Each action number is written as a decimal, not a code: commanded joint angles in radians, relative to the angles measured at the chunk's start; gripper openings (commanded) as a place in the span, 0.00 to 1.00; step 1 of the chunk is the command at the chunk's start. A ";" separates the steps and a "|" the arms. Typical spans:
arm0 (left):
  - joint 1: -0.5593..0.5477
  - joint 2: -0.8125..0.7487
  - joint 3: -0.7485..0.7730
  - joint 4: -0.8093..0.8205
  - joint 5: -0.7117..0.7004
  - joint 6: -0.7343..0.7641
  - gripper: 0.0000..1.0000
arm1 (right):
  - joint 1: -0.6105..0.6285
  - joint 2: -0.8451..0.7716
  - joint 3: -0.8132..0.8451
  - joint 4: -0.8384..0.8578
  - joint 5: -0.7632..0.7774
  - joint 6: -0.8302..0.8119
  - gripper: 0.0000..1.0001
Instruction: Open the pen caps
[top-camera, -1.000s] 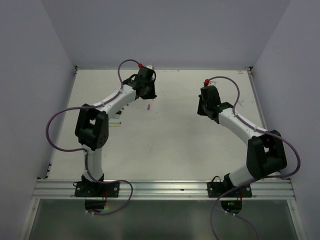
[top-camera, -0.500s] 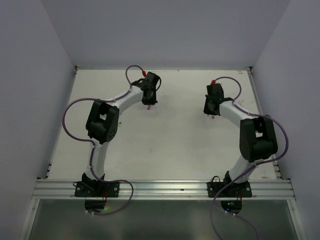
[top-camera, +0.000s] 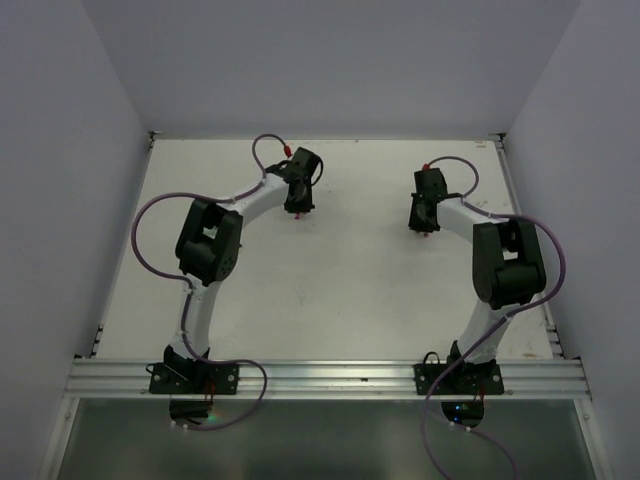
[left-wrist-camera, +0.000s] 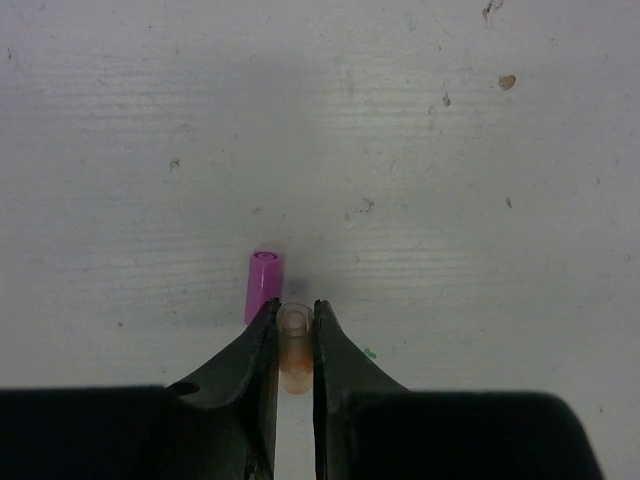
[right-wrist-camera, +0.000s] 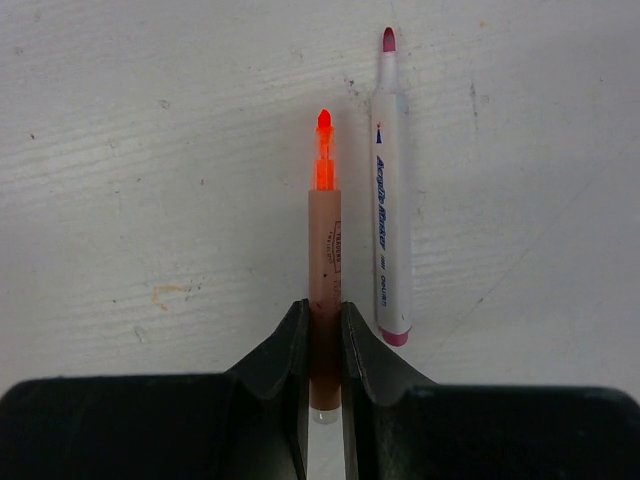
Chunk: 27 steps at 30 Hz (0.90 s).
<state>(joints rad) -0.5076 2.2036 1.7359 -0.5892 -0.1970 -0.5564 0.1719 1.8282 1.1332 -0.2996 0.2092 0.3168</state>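
Observation:
My left gripper (left-wrist-camera: 294, 318) is shut on a small clear orange-tinted pen cap (left-wrist-camera: 294, 350), held low over the white table. A pink cap (left-wrist-camera: 262, 286) lies on the table just left of the fingertips. My right gripper (right-wrist-camera: 323, 318) is shut on an uncapped orange pen (right-wrist-camera: 324, 260) whose bright orange tip points away from me. A white marker (right-wrist-camera: 389, 190) with a pink tip lies uncapped on the table right beside it. In the top view the left gripper (top-camera: 299, 208) and right gripper (top-camera: 424, 226) are both low at the far part of the table.
The white table (top-camera: 330, 280) is bounded by grey walls at the back and sides. A metal rail (top-camera: 320, 375) with both arm bases runs along the near edge. Small marks and stains dot the table surface.
Both arms have lowered toward the table. The left gripper came down next to the pink cap; the right gripper came down beside the white marker.

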 joint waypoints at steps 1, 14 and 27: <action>-0.008 0.015 -0.009 0.031 -0.038 -0.022 0.15 | -0.008 0.011 0.048 0.014 0.004 -0.027 0.05; -0.008 0.047 -0.007 0.023 -0.055 -0.030 0.20 | -0.014 0.026 0.065 0.013 -0.007 -0.058 0.13; -0.009 0.039 -0.010 0.011 -0.051 -0.031 0.27 | -0.012 0.032 0.069 0.013 -0.027 -0.068 0.21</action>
<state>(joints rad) -0.5076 2.2368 1.7355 -0.5793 -0.2241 -0.5659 0.1627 1.8469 1.1629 -0.2996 0.1905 0.2661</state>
